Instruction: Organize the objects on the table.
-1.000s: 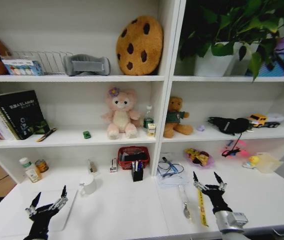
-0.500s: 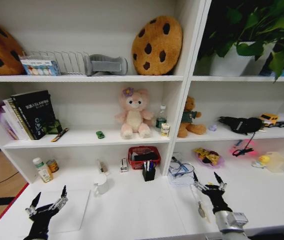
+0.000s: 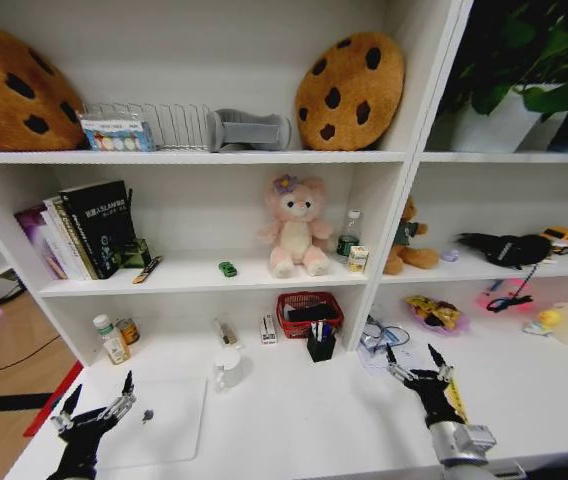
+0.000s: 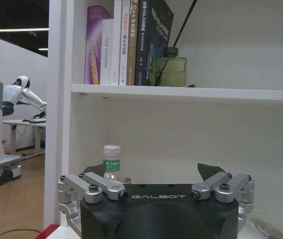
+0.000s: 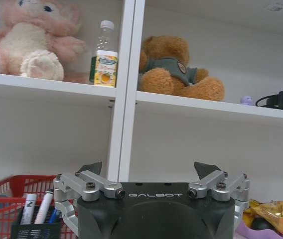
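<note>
lying flat on white desk (image 3: 294,420) near front left: slim laptop (image 3: 159,420). green toy car (image 3: 227,268) on middle shelf beside pink plush (image 3: 293,228). white-capped bottle (image 3: 110,338) at desk back left. left gripper (image 3: 94,403) over laptop edge, fingers spread, empty. right gripper (image 3: 416,358) hovering front right, fingers spread, empty.

the table (image 3: 294,420) has a smooth, matt white top, and the laptop (image 3: 159,420) lying on it looks matt silver-white. both cookie cushions (image 3: 349,78) and the pink plush (image 3: 294,228) are soft, fuzzy cloth. the left gripper (image 4: 156,177) and right gripper (image 5: 150,174) have matt black plastic bodies with bare silver metal linkages.
</note>
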